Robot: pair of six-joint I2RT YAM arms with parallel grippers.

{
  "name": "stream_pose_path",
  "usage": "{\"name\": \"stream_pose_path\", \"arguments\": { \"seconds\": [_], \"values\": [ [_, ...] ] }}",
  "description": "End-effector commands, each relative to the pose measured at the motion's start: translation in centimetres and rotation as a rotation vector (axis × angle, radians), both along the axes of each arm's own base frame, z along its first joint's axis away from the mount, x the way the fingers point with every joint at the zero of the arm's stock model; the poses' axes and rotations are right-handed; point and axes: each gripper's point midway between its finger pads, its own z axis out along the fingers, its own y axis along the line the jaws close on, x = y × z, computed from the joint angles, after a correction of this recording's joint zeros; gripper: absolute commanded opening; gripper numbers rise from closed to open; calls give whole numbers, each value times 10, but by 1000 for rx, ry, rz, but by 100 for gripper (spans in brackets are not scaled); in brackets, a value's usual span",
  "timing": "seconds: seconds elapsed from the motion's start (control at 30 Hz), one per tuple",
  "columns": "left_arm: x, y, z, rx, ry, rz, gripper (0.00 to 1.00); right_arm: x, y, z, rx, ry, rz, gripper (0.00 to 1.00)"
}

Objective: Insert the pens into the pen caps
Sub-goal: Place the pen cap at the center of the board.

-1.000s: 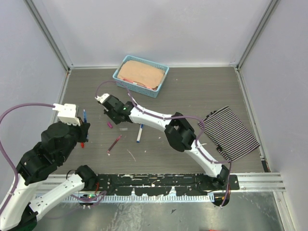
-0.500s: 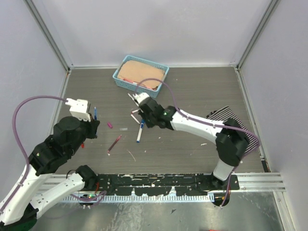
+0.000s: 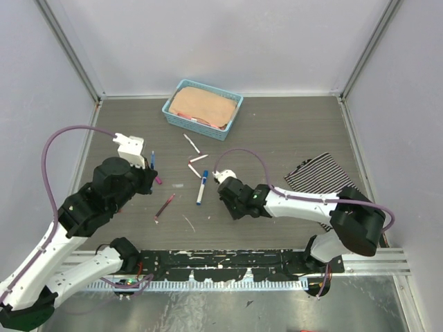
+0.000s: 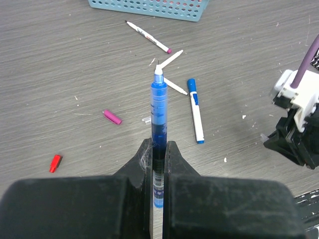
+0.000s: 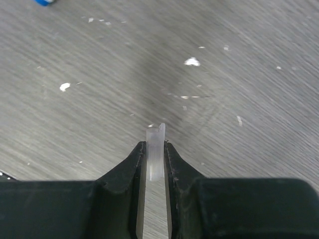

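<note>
My left gripper (image 4: 158,144) is shut on a blue pen (image 4: 159,102) that points forward, white tip up. In the top view this gripper (image 3: 149,173) hangs at the left, above a magenta cap (image 3: 158,180). That magenta cap (image 4: 112,117) and a red cap (image 4: 55,163) lie on the table. My right gripper (image 5: 155,144) is shut on a small clear plastic cap (image 5: 155,149), low over the bare table; it sits near the middle in the top view (image 3: 227,197). A blue-capped pen (image 3: 201,187), a maroon pen (image 3: 165,206) and three white pens (image 3: 198,158) lie between the arms.
A blue basket (image 3: 178,122) holding a tan pad stands at the back. A striped cloth (image 3: 318,181) lies at the right under the right arm. A tiny clear piece (image 4: 145,119) rests near the magenta cap. White specks dot the table.
The right arm has swung from just left of the middle back toward the near middle of the table. The left arm has moved right and forward, still holding the blue pen.
</note>
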Motion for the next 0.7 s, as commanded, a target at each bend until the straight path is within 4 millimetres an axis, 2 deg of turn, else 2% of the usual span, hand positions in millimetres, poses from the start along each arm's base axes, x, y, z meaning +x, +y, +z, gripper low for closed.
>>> {"name": "stream_pose_path", "arguments": {
  "seconds": [0.0,0.2,0.37,0.4,0.53,0.67],
  "values": [
    [2,-6,12,-46,-31,-13,0,-6,23,3,38,-39,87,17],
    [2,-7,11,-43,-21,-16,0,-22,29,-8,0,-9,250,19],
    [4,-10,10,-42,-18,-20,0,-23,28,-12,-27,-2,280,34],
    [5,-11,10,-42,-16,-24,0,-23,29,-11,-24,-1,277,39],
    [6,-13,7,-35,-9,-27,0,-18,40,11,48,-29,216,52],
    [7,-11,8,-32,-17,-21,0,-1,40,49,139,-109,-14,56]
  ]
}}
